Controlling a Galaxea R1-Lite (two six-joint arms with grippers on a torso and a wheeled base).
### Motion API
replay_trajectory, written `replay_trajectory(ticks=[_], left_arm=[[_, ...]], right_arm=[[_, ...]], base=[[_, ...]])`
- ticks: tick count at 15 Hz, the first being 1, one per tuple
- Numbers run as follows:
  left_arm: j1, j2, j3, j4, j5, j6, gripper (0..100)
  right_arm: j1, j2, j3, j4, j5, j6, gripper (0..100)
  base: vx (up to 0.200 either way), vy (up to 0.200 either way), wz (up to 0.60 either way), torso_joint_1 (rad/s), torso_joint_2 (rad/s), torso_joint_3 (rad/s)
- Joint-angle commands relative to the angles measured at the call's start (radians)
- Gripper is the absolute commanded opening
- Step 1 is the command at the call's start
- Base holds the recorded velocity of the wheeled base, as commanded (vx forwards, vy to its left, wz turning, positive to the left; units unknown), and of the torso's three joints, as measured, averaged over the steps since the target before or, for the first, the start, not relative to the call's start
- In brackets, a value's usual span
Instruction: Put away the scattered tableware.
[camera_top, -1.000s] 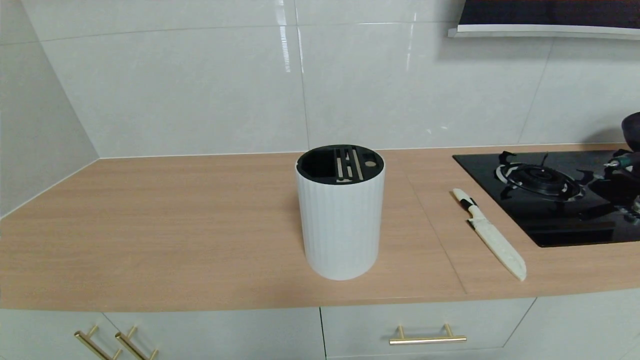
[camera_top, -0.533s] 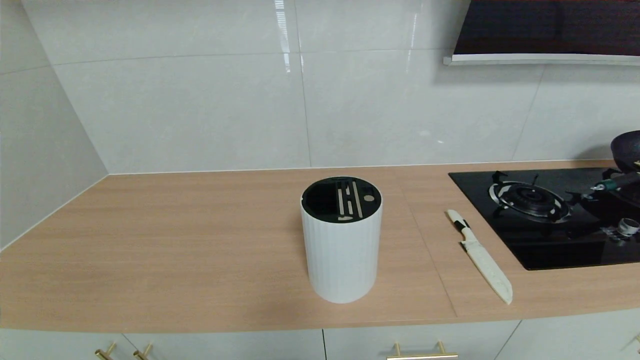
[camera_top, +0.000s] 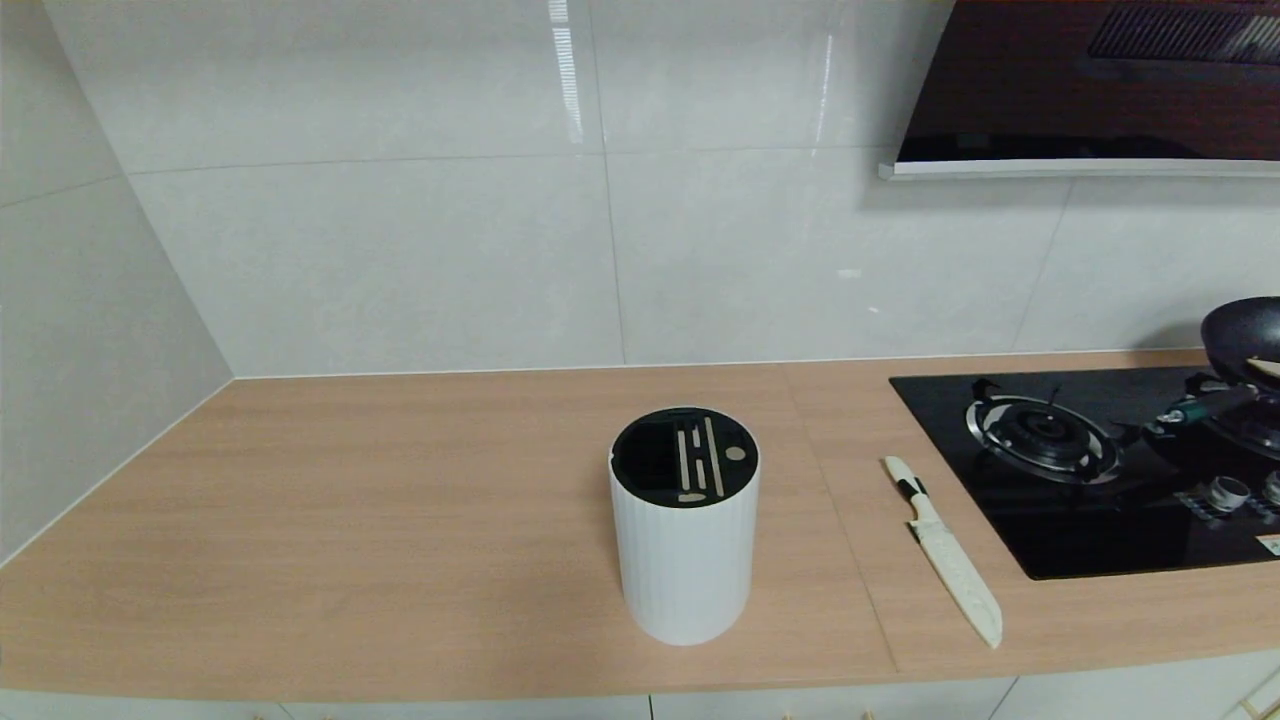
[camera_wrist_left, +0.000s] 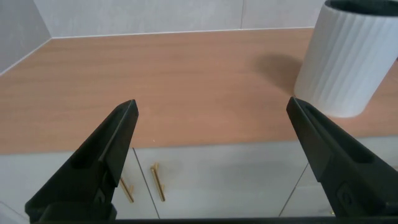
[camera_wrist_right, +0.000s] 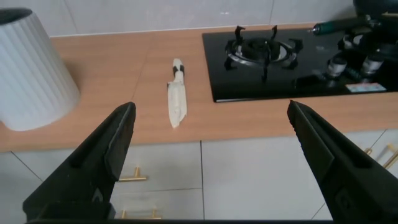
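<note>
A long wooden surface (camera_top: 400, 520) is seen, with a black stove (camera_top: 1100, 540) set into it on the right. A tall white holder (camera_top: 685, 560), with slots in its dark top, is stood upright near the middle. The left tool (camera_wrist_left: 210, 107) is held low before the front edge, near the holder, its fingers wide apart. The right tool (camera_wrist_right: 210, 111) is spread wide too, before the knife (camera_top: 945, 555). The knife is laid flat between holder and stove, touching neither.
</note>
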Motion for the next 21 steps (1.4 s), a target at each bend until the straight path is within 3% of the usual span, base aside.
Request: replay_trajectory(ticks=[1,10,12,13,16,18,21], left_arm=[[0.0,0.0,0.0,-0.001,0.0,0.0,100],[0.0,0.0,0.0,-0.001,0.0,0.0,100],[0.0,0.0,0.0,-0.001,0.0,0.0,100],[0.0,0.0,0.0,-0.001,0.0,0.0,100],[0.0,0.0,0.0,-0.001,0.0,0.0,100],[0.0,0.0,0.0,-0.001,0.0,-0.002,100],[0.0,0.0,0.0,-0.001,0.0,-0.002,100]], right_arm=[[0.0,0.002,0.0,0.0,0.0,0.0,100],[0.0,0.002,-0.009,-0.017,0.0,-0.025,100],[0.009,0.038,-0.141,-0.035,0.02,-0.005,100],[0.009,0.038,-0.141,-0.035,0.02,-0.005,100],[0.018,0.423,-0.256,-0.018,0.138,-0.008,100],[0.031,0.695,-0.394,-0.02,0.152,-0.025,100],[0.12,1.032,-0.552,-0.023,0.144,-0.025,100]], base=[[0.0,0.0,0.0,0.188,-0.39,-0.212],[0.0,0.0,0.0,0.018,-0.04,-0.023],[0.0,0.0,0.0,0.0,0.0,0.0],[0.0,0.0,0.0,0.0,0.0,0.0],[0.0,0.0,0.0,0.0,0.0,0.0],[0.0,0.0,0.0,0.0,0.0,0.0],[0.0,0.0,0.0,0.0,0.0,0.0]])
